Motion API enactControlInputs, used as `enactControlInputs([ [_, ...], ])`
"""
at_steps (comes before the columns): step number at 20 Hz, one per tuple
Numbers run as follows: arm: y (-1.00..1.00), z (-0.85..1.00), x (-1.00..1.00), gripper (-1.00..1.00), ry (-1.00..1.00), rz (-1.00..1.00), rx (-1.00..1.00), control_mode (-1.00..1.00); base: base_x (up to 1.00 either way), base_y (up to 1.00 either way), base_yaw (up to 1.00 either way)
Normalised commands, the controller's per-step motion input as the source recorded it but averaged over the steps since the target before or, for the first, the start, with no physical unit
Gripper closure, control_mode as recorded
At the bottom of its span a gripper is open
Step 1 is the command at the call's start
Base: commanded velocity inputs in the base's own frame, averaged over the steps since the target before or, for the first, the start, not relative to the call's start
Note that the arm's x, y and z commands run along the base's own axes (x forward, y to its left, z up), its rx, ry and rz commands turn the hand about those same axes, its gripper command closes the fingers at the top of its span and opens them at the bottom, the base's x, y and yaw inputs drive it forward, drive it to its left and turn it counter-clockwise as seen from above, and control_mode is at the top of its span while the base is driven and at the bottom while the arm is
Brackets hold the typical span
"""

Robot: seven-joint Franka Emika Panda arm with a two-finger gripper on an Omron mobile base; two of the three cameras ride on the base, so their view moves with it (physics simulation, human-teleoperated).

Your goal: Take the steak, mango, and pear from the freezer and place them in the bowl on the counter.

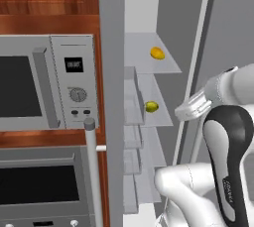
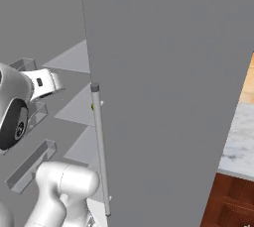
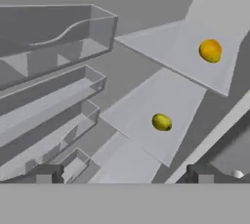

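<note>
The freezer (image 1: 111, 97) is seen with its door swung open. The mango (image 1: 157, 53) is found lying on an upper shelf (image 1: 168, 65), and the pear (image 1: 152, 106) rests on the shelf just below it; both sit apart from the door bins (image 3: 53, 37). The gripper (image 3: 125, 173) is held in front of the shelves with its fingers spread wide and nothing grasped between them, well short of either fruit. A microwave (image 1: 47, 82) is seen left of the freezer, and a strip of marble counter (image 2: 240, 141) at the far right.

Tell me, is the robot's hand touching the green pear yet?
Apart. The hand view shows the pear alone on its shelf, well beyond the open hand.
</note>
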Motion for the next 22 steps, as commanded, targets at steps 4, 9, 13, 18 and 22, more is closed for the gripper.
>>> enactControlInputs([
  [4, -0.03, 0.21, -0.03, -1.0, 0.0, 0.43, -0.45, -1.0, 0.0, 0.0, 0.0],
  [9, 0.0, 0.06, -0.23, -1.0, 0.01, 0.36, -0.44, -1.0, 0.0, 0.0, 0.0],
  [13, -0.03, -0.05, -0.15, -1.0, 0.11, 0.16, -0.37, -1.0, 0.0, 0.0, 0.0],
  [18, -0.01, -0.02, 0.23, -1.0, 0.0, 0.0, -0.08, -1.0, 0.0, 0.0, 0.0],
  [22, 0.0, 0.0, 0.48, -1.0, 0.0, 0.0, 0.0, -1.0, 0.0, 0.0, 0.0],
])
